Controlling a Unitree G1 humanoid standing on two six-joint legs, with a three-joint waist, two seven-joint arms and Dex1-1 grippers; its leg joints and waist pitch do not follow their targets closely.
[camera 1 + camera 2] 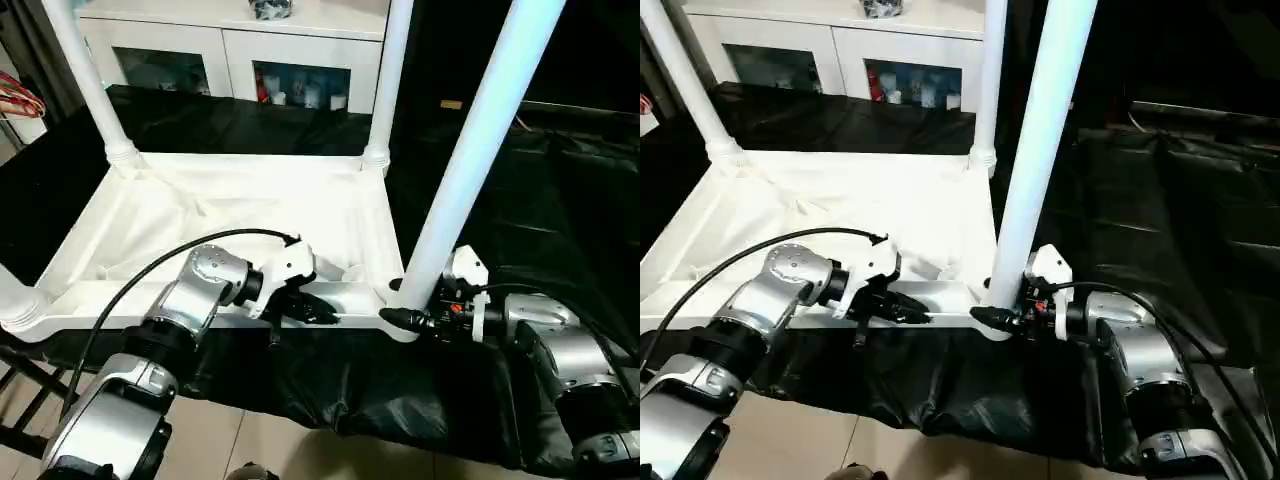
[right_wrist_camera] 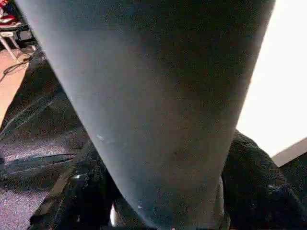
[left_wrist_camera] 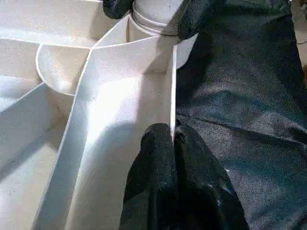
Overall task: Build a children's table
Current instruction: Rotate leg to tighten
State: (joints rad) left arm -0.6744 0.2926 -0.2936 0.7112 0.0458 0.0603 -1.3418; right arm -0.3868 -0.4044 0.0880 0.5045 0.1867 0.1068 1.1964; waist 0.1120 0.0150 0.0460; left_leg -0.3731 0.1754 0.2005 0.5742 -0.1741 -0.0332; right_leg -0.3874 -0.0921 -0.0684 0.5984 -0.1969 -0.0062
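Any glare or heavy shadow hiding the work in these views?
Left eye view: the tabletop underside glares white, ribs washed out. Right wrist view: the gripped leg is backlit, dark against a bright background. Left wrist view: shadow pools beside the left gripper.

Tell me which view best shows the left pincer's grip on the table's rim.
Left wrist view: the left pincer straddles the thin rim wall close up. The eye views show it at the tabletop's near edge, with the fingers partly hidden.
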